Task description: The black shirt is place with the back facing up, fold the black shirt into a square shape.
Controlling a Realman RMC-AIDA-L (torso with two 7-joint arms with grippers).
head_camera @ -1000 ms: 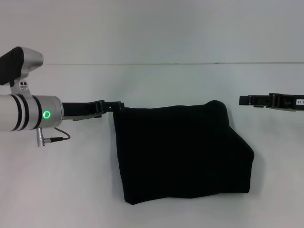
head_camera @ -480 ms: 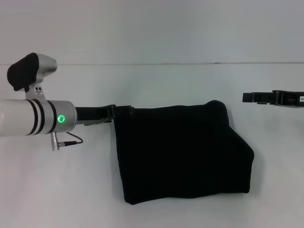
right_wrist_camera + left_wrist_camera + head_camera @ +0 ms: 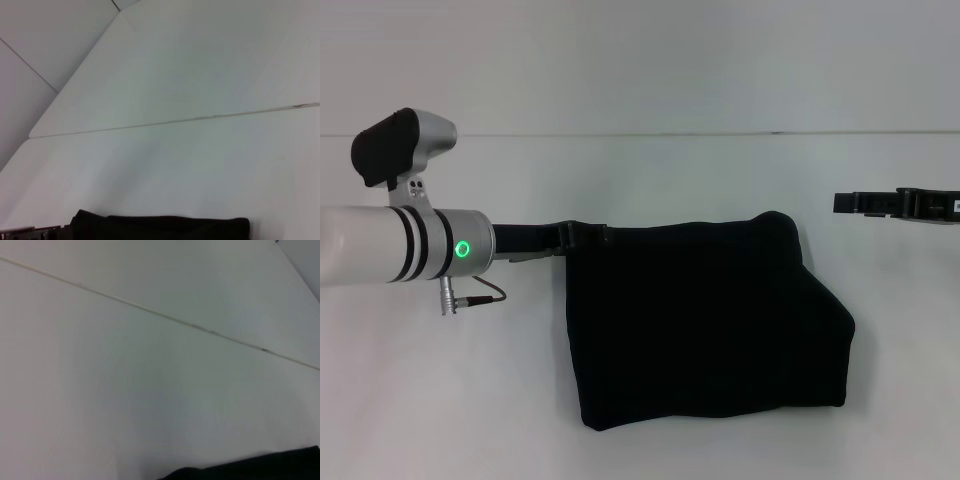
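White desk (image 3: 720,180) spread wide, and on it the black shirt (image 3: 705,320) lies folded into a rough, plain square, no print showing. Left gripper (image 3: 588,235) at its far left corner, fingers' spread unreadable; right gripper (image 3: 850,203) hovers well apart, equally unclear.

We see bright, even, diffuse light with no glare. The black shirt (image 3: 705,320) casts only a faint shadow on the white surface (image 3: 720,180). Both wrist views look soft.

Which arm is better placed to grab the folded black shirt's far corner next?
Left, probably: the left pincer sits at the folded black fabric shirt's far left corner, while the right pincer hangs apart.
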